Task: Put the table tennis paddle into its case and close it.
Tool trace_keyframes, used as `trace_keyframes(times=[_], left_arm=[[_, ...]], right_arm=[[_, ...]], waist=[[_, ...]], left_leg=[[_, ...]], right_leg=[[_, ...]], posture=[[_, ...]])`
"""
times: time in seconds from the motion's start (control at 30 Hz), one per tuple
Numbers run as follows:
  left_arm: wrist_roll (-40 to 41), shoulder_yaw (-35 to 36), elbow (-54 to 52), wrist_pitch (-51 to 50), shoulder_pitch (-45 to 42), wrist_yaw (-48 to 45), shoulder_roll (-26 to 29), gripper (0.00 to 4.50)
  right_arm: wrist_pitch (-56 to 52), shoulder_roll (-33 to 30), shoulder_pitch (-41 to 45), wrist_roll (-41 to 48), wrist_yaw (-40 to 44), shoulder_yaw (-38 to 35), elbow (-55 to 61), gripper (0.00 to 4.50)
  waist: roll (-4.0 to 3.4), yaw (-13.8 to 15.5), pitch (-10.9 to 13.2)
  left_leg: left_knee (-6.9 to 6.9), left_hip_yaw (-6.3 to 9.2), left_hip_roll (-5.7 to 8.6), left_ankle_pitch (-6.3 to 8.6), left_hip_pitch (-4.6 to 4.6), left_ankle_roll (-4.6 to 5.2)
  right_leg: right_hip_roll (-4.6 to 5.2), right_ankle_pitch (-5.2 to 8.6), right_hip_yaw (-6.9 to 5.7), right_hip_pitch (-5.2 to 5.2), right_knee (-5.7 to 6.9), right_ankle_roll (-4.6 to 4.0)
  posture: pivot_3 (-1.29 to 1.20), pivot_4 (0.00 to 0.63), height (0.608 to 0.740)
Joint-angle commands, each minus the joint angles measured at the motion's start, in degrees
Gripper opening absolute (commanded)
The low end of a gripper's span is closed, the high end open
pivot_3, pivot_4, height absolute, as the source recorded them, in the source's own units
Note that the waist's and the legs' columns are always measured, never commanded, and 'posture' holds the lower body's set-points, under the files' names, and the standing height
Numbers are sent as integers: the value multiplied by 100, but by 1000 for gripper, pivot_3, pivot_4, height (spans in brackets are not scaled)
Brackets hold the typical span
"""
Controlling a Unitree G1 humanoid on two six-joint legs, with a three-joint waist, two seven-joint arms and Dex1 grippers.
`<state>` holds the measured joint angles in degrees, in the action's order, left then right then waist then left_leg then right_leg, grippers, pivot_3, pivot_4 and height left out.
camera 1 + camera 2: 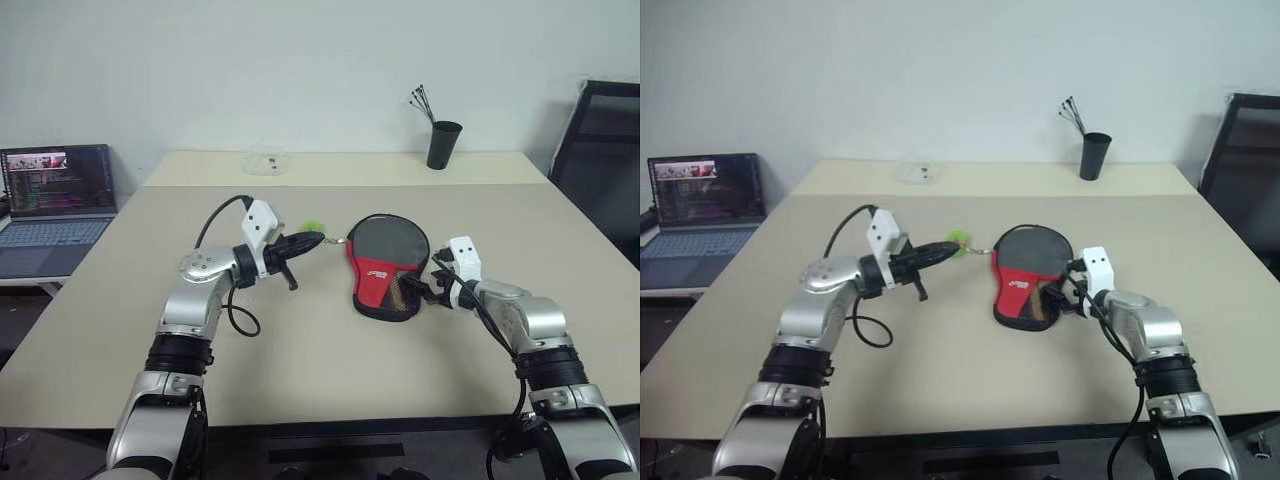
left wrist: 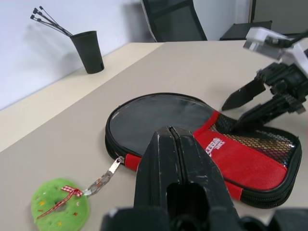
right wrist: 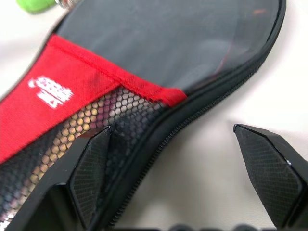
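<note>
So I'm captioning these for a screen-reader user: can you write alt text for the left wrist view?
A black paddle-shaped case with a red logo panel and mesh pocket lies flat on a beige table, a green charm trailing from its zipper. The shut left hand fills the foreground; the open right hand reaches the case's mesh end.

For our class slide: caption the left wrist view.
Shut left gripper faces the zipped case; open right gripper at its mesh end.

text: white logo, unreadable | on: case [image 2: 231, 159] red panel | other text: none
</note>
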<state>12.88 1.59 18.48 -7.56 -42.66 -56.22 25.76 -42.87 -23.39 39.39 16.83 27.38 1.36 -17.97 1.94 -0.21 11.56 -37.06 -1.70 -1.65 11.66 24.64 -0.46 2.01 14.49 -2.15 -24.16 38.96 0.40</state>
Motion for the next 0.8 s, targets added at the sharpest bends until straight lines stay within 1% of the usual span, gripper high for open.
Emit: trace_keyframes(times=[0.03, 0.2, 0.43, 0.5, 0.53, 0.67, 0.7, 0.77, 0.8], left_arm=[[91, 35, -311, -35, -12, 62, 77, 12], [80, 1, -347, -63, -17, 79, 72, 12], [68, -3, -445, -91, 58, 107, 97, 12], [60, 9, -476, -95, 107, 114, 127, 0], [65, 22, -505, -107, 143, 115, 148, 0], [108, 106, -632, -188, 386, 75, 333, 0], [120, 129, -654, -199, 448, 60, 386, 0], [191, 192, -738, -252, 607, 14, 510, 0], [234, 226, -789, -289, 692, -10, 572, 0]], right_arm=[[134, 26, 151, -142, 201, 117, -179, 4500], [146, 183, 319, -279, 384, 316, -323, 4500], [130, 497, 504, -506, 428, 462, -626, 4500], [119, 569, 551, -560, 424, 458, -728, 4115], [126, 603, 571, -587, 416, 458, -776, 4005], [33, 750, 633, -622, 445, 453, -810, 2711], [-3, 783, 643, -621, 461, 449, -799, 2454], [-50, 851, 666, -629, 491, 448, -790, 1716], [-64, 882, 677, -636, 500, 452, -787, 1512]], waist=[[0, -11, 0], [0, -38, -1], [3, -176, -3], [2, -193, -4], [3, -198, -5], [3, -206, -6], [3, -214, -6], [2, -216, -6], [5, -217, -7]], left_leg=[[0, 0, 0, 0, -1, 0], [0, 0, -4, 0, -4, 0], [3, 0, -10, 0, -21, 0], [7, -3, -11, 0, -29, 0], [8, -5, -11, 0, -31, 0], [8, -11, -19, 0, -50, 0], [9, -12, -22, 0, -55, 0], [10, -18, -38, 0, -66, 0], [10, -21, -75, -1, -67, -2]], right_leg=[[0, 0, 0, 0, 1, 0], [-4, -1, 2, 0, 2, -2], [-7, -4, 9, 5, 6, -8], [-12, -6, 13, 6, 7, -10], [-18, -7, 15, 6, 7, -12], [-42, -15, 23, 12, 7, -26], [-48, -15, 24, 15, 8, -25], [-63, -14, 35, 17, 8, -24], [-70, -14, 39, 19, 7, -25]], posture=[[0, 150, 740], [0, 150, 740], [0, 150, 740], [0, 150, 740], [0, 150, 740], [0, 150, 740], [0, 150, 740], [0, 150, 740], [0, 150, 740]])
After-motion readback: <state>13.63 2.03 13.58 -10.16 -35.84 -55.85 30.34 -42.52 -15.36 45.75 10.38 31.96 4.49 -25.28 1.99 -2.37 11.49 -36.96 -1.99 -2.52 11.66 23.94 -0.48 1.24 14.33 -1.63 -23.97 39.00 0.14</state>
